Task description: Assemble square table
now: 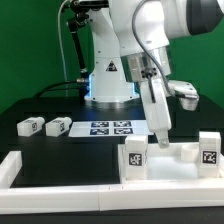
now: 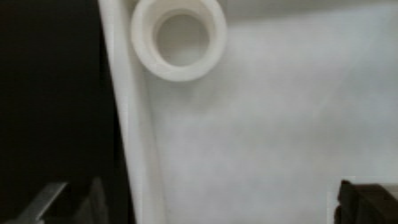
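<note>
White plastic fills the wrist view: our claw point(image 1: 160, 133), wide and empty, hangs close over the square top point(image 1: 175, 160), a bare corner socket point(image 2: 178, 40) just ahead. We judge gripping the top's edge comes next; two loose legs point(image 1: 30, 125) lie well away on the tabletop point(image 1: 70, 150). Contact with the top is hard to make out.

The square table top point(image 2: 267, 120) looks like smooth, matt white plastic. The loose legs point(image 1: 29, 126) beside the marker board point(image 1: 110, 127) look the same.
</note>
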Available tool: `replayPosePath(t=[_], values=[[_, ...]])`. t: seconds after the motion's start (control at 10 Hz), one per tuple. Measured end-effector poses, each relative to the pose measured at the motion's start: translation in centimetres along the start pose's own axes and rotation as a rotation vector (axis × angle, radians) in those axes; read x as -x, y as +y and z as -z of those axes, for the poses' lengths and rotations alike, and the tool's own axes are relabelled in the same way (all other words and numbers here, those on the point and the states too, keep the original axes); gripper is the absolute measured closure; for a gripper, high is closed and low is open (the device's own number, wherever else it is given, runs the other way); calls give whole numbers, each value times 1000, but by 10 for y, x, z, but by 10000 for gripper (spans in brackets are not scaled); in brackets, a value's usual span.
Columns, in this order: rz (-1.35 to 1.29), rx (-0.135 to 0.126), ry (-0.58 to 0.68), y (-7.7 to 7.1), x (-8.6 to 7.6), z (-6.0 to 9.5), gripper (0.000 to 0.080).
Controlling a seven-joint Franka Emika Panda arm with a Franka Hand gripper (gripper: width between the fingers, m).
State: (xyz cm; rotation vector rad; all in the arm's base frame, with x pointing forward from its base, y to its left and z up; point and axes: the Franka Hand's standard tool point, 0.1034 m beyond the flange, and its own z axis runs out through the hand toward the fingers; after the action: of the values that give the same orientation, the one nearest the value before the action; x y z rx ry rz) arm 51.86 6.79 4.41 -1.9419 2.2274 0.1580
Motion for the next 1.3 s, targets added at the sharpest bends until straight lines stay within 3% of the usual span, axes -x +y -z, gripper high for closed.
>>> replayPosePath(t=[0.3, 0.5, 0.8, 0.9, 1.0, 1.2, 1.3], values=[[16, 31, 24, 13, 0, -24, 150], [22, 50, 22, 16, -5, -27, 150], [25, 50, 22, 16, -4, -28, 177], [25, 50, 22, 16, -4, -28, 366], [25, 51, 22, 17, -4, -28, 366], [24, 90, 11, 27, -3, -31, 724], [42, 91, 10, 28, -2, -31, 730]])
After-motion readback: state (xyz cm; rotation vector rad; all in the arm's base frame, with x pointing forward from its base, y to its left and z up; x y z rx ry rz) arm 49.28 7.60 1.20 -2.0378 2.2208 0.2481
